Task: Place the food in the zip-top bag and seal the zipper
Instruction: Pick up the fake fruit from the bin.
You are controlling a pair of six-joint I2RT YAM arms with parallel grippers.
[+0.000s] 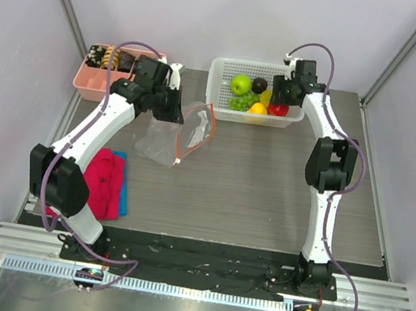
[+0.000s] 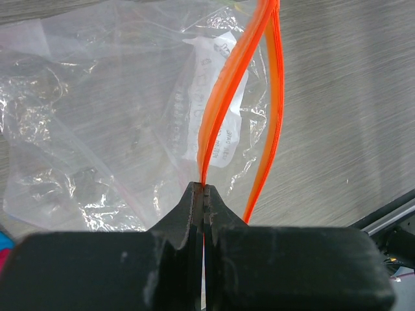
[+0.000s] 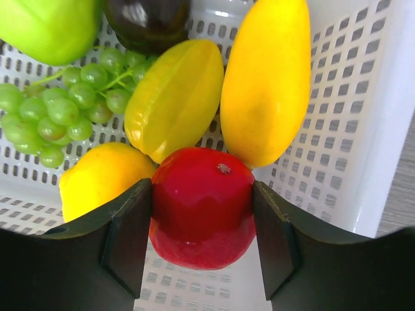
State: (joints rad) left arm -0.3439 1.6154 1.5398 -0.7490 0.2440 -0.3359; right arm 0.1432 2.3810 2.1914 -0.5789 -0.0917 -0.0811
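The clear zip-top bag (image 1: 164, 142) lies on the table left of centre with its mouth lifted. My left gripper (image 2: 205, 188) is shut on one side of the orange-red zipper (image 2: 224, 97), and the other side of the strip hangs apart from it, so the mouth gapes. The food sits in a white basket (image 1: 222, 70) at the back. My right gripper (image 3: 202, 227) reaches into the basket, and both pads press the sides of the red apple (image 3: 202, 207). Around it lie a green apple (image 3: 45, 29), a dark plum (image 3: 148, 23), green grapes (image 3: 58, 110) and a lemon (image 3: 100, 178).
A yellow starfruit (image 3: 175, 97) and a long yellow fruit (image 3: 266, 78) crowd the red apple from behind. A pink tray (image 1: 84, 83) with snack pieces stands at the back left. A red cloth (image 1: 104, 182) over something blue lies near the left arm.
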